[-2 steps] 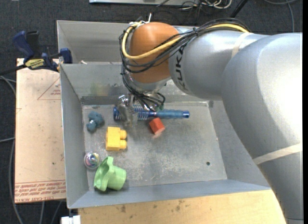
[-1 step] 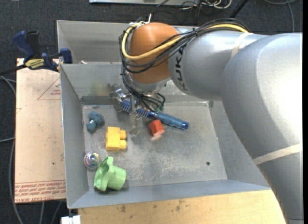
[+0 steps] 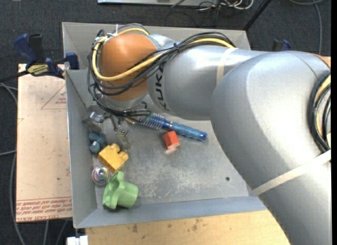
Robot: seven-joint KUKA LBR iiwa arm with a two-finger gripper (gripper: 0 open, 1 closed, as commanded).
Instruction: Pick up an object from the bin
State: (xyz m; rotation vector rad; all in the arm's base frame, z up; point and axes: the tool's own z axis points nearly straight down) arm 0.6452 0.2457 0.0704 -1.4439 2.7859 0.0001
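Grey arm (image 3: 253, 96) crosses from the frame's right into the bin's (image 3: 200, 180) upper left. Its gripper (image 3: 115, 129) hangs just above a yellow block (image 3: 112, 157), beside a small teal piece (image 3: 96, 143); open or closed cannot be told. A blue-handled tool (image 3: 176, 127) and a red block (image 3: 170, 139) lie to the right, and a green plastic piece (image 3: 120, 191) and a silvery ball (image 3: 99, 174) at lower left.

Claw (image 3: 111, 125) low at the left of the bin (image 3: 184, 178), near a yellow block (image 3: 112, 157)

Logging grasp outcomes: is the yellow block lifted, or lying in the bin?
Lying in the bin. The yellow block rests on the bin floor near the left wall, between the gripper and a green plastic piece.
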